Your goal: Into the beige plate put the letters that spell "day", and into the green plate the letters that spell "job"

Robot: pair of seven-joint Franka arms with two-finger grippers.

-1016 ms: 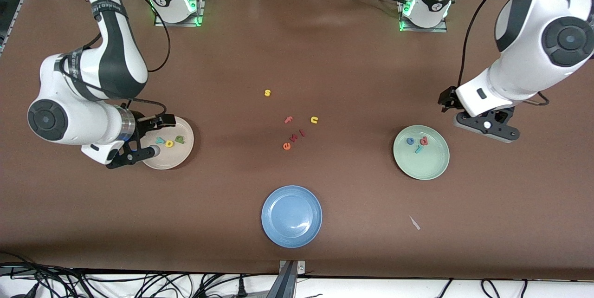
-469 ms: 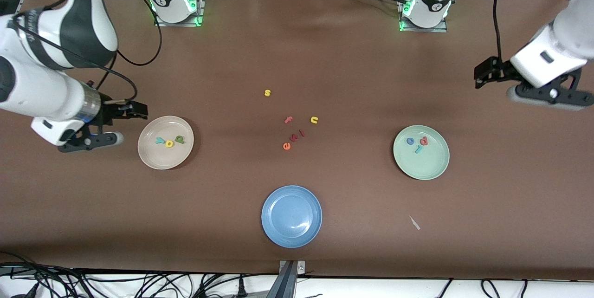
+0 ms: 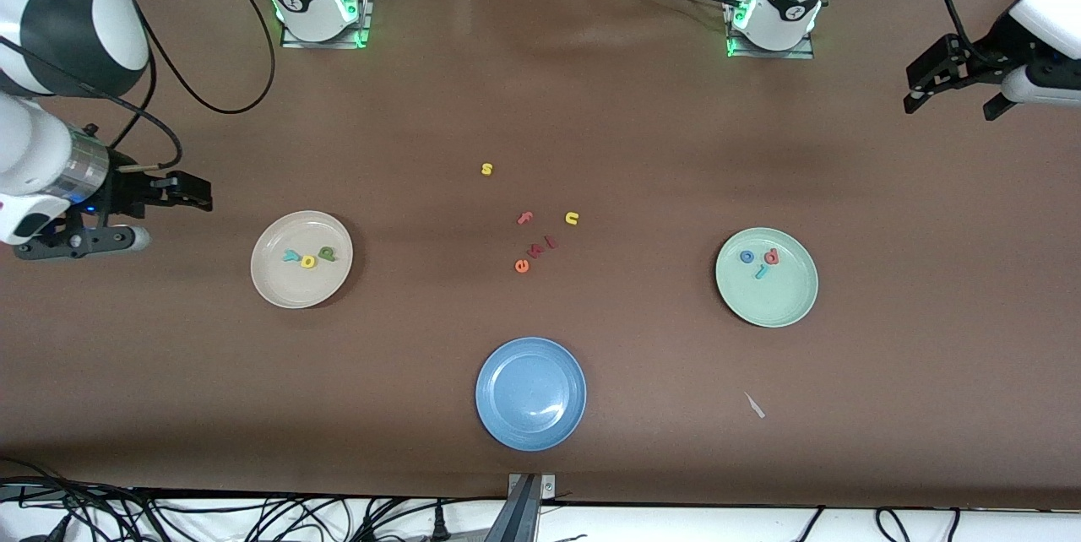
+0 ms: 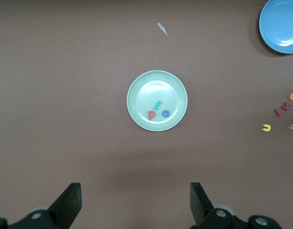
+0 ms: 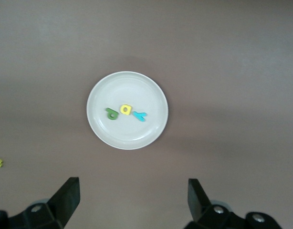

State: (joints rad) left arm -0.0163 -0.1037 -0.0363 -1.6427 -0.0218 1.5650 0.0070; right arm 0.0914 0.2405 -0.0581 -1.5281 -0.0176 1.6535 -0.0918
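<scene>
Our two arms have pulled up and away from the plates: the right gripper (image 3: pixel 127 217) now hangs near its end of the table, the left gripper (image 3: pixel 958 86) near its own end, both with fingers wide apart and empty. The letters that spell "day" (image 3: pixel 308 257) lie in the beige plate (image 3: pixel 279 293). The letters that spell "job" (image 3: pixel 760 260) lie in the green plate (image 3: pixel 773 310), so we think the job is done.

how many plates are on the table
3: the beige plate toward the right arm's end, the green plate toward the left arm's end, and the blue plate nearest the front camera. None looks hidden.
</scene>
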